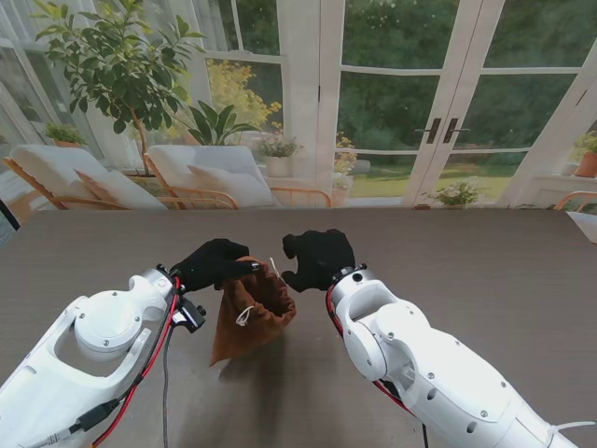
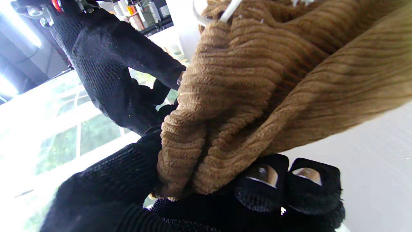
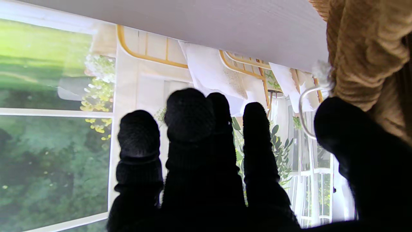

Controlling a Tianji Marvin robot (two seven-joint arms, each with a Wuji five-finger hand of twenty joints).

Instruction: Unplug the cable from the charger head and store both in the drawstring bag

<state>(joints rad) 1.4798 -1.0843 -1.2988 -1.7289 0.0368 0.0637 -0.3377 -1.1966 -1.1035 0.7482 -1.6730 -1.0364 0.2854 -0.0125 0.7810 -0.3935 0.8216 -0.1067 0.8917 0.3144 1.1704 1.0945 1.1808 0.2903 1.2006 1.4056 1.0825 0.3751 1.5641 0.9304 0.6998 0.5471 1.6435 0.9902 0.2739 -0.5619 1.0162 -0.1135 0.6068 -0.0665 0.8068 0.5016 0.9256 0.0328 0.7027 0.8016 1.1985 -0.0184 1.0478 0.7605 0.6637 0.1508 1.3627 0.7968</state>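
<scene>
Worktop [image 1: 485,280]: grey, drawstring bag [image 1: 250,308] at centre.
Left robot hand [image 1: 213,263]: pinching the bag's rim, lifting it.
Right robot hand [image 1: 319,258]: just right of bag, fingers spread, empty.

Likely home sunroom: glazed French doors [image 1: 438,103], cushioned lounge chairs [image 1: 201,175], potted plants [image 1: 117,65], garden outside.

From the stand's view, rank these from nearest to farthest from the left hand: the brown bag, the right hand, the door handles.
1. Brown bag: gripped at its rim by the left hand.
2. Right hand: across the bag's mouth, on the right.
3. Door handles: far back, beyond the table.
</scene>
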